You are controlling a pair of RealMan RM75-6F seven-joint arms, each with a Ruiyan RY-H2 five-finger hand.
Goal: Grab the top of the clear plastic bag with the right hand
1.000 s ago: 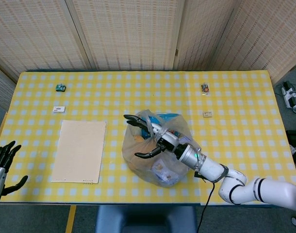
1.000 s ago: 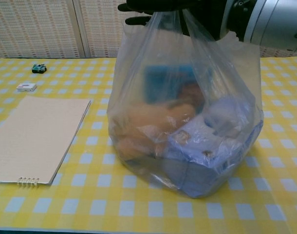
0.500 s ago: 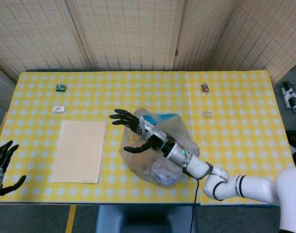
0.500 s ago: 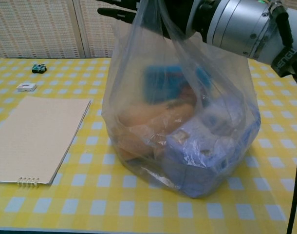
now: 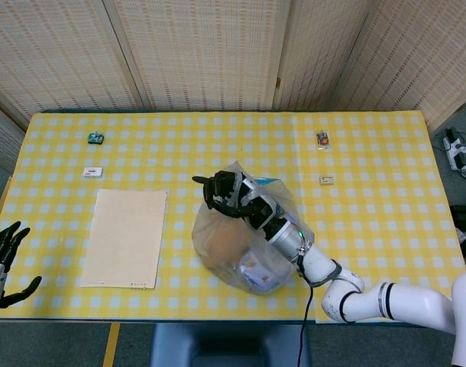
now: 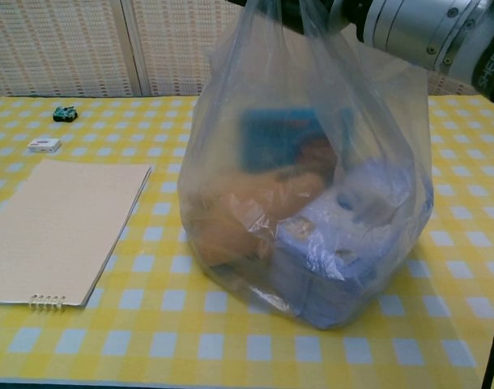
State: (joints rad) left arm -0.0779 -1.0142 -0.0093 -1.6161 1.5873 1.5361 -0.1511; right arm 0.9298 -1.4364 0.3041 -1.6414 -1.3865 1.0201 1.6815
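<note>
The clear plastic bag point(image 5: 244, 245) stands near the table's front middle, holding an orange lump, a blue box and a bluish packet. In the chest view the bag point(image 6: 304, 203) fills the centre, and its neck is drawn up to a point at the top edge. My right hand point(image 5: 227, 191) sits over the bag's top with its fingers curled in around the gathered plastic. Only the right forearm point(image 6: 417, 28) and the lower part of the hand show in the chest view; the rest of the hand is cut off above. My left hand point(image 5: 4, 256) hangs off the table's front left corner, fingers apart and holding nothing.
A beige spiral notebook point(image 5: 126, 237) lies left of the bag. A green toy point(image 5: 95, 138) and a white tag point(image 5: 92, 172) sit at the back left. Two small items point(image 5: 323, 140) point(image 5: 327, 180) lie at the back right. A black cable point(image 5: 305, 336) trails from the right arm.
The right hand's fingers, spread wide half a second ago, have curled in around the bag's top. The neck is now gathered and pulled upward. The left hand has barely moved.
</note>
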